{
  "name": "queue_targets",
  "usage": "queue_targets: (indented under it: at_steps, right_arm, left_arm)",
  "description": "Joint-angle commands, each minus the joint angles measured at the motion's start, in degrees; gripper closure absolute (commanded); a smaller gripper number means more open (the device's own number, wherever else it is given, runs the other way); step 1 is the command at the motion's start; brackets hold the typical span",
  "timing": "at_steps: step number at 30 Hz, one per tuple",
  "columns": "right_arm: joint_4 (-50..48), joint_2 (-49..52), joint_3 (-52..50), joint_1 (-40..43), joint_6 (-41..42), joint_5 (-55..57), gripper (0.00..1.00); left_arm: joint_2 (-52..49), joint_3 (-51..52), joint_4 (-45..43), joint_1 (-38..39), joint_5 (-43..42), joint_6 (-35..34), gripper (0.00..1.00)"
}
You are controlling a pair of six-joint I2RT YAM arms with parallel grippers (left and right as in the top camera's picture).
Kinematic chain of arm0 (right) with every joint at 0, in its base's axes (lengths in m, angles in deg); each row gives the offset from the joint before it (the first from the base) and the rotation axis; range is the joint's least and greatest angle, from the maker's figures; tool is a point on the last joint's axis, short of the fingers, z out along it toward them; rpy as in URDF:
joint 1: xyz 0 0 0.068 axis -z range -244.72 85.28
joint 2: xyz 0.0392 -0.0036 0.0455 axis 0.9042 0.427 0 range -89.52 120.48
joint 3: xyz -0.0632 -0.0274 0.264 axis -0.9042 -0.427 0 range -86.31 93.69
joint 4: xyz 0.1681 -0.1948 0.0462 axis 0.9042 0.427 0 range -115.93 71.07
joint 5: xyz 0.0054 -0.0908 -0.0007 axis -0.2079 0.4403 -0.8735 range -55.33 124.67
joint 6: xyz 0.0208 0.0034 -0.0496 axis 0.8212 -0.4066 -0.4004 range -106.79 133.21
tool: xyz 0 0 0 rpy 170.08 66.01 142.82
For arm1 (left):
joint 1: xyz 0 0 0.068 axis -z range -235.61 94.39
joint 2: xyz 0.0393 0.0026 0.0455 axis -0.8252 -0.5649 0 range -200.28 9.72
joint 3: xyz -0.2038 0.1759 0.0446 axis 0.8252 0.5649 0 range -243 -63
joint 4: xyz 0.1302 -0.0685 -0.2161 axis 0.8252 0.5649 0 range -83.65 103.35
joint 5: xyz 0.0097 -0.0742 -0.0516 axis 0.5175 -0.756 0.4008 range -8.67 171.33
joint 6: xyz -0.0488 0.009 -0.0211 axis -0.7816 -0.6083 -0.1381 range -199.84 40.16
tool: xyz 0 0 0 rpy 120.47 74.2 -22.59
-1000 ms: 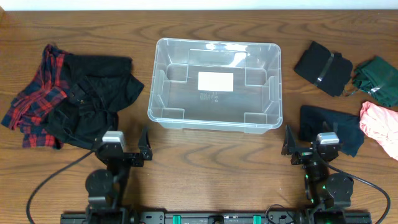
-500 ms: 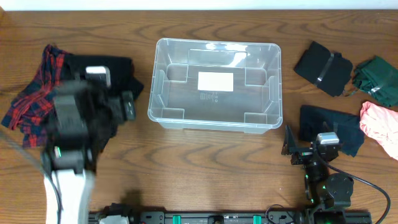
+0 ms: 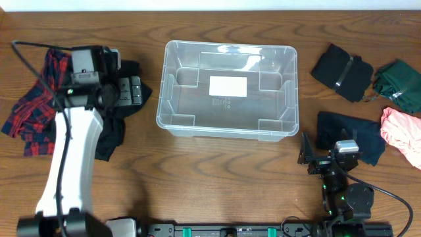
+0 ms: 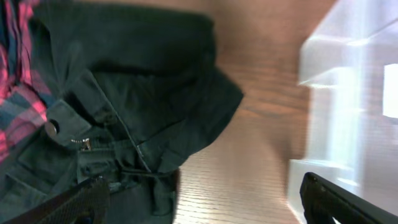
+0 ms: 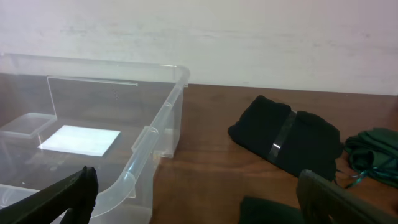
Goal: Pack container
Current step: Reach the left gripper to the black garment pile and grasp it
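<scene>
Our left tool (image 3: 135, 91) hangs with its jaws spread wide, grasping nothing, above black trousers (image 4: 137, 93) on the tabletop (image 3: 217, 171). The container (image 3: 230, 45) sits empty just to this tool's right, and a red plaid shirt (image 3: 29, 112) lies on its other side. Our right tool (image 3: 321, 153) is likewise released and empty. The container is ahead to its left, a folded black cloth (image 5: 292, 140) ahead to its right.

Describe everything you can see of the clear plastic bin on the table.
The bin is clear plastic, rectangular with rounded corners, with moulded ribs inside its walls and a white label on its base. It stands upright, lidless and empty, mid-table toward the back edge. Only the wooden table touches it.
</scene>
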Motion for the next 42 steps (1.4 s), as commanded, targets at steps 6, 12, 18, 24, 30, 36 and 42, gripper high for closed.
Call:
queue_targets:
  at_steps: [6,12,18,24,30,36,42]
  right_arm:
    - [0.1,-0.3,-0.2,0.1,-0.6,0.0,0.01]
    - [0.1,-0.3,-0.2,0.1,-0.6,0.0,0.01]
    - [0.1,-0.3,-0.2,0.1,-0.6,0.0,0.01]
    - [0.1,-0.3,-0.2,0.1,-0.6,0.0,0.01]
    - [0.1,-0.3,-0.2,0.1,-0.6,0.0,0.01]
    - [0.2,-0.3,-0.2,0.1,-0.6,0.0,0.01]
    - [0.2,-0.3,-0.2,0.1,-0.6,0.0,0.01]
  left_arm:
    - [-10.6,-1.0,0.1,-3.0,3.4,-2.0,0.02]
    - [-16.1,-1.0,0.8,-3.7,5.9,-3.1,0.02]
    - [-18.9,-1.0,3.3,-3.6,10.6,-3.0,0.03]
    - [-20.0,-0.4,3.2,-3.6,16.3,-3.0,0.04]
    - [-23.9,-0.4,1.9,-3.6,17.5,-3.0,0.05]
    - [-28.5,-0.4,1.5,-2.1,18.9,-3.0,0.05]
    - [-29.8,-0.4,-1.3,0.0,24.0,-3.2,0.39]
